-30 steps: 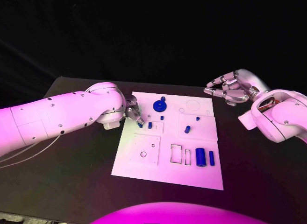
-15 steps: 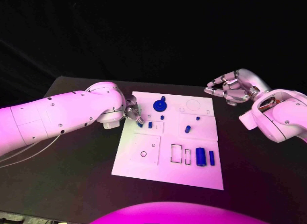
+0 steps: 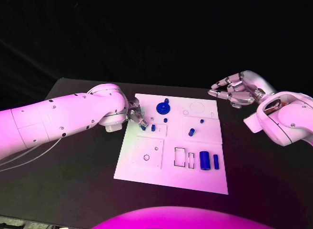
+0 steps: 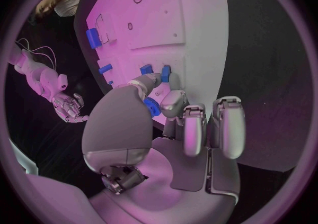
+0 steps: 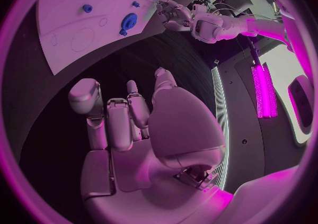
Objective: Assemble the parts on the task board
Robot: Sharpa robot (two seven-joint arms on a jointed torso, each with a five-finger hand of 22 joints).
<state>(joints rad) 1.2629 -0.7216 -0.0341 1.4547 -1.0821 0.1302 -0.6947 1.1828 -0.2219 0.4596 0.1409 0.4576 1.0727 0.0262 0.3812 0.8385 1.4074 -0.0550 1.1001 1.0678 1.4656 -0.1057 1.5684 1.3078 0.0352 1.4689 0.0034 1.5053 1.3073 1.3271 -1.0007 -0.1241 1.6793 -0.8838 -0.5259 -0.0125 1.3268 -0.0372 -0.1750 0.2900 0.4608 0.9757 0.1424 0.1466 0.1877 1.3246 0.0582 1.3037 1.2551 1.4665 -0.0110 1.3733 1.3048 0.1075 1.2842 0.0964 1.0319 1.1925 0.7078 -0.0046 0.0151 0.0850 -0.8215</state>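
The white task board lies mid-table. My left hand is at the board's left edge and pinches a small blue part between thumb and a finger, low over the board. A short blue peg stands just beside it. A round blue gear piece sits further back, another peg is near the centre, and a blue cylinder with a thin blue bar lies near the front right. My right hand hovers off the board's far right corner, fingers loosely bent, holding nothing.
The board has outlined recesses: a square one at front left, narrow slots mid-front, a round one at the back right. Black tabletop surrounds the board on all sides.
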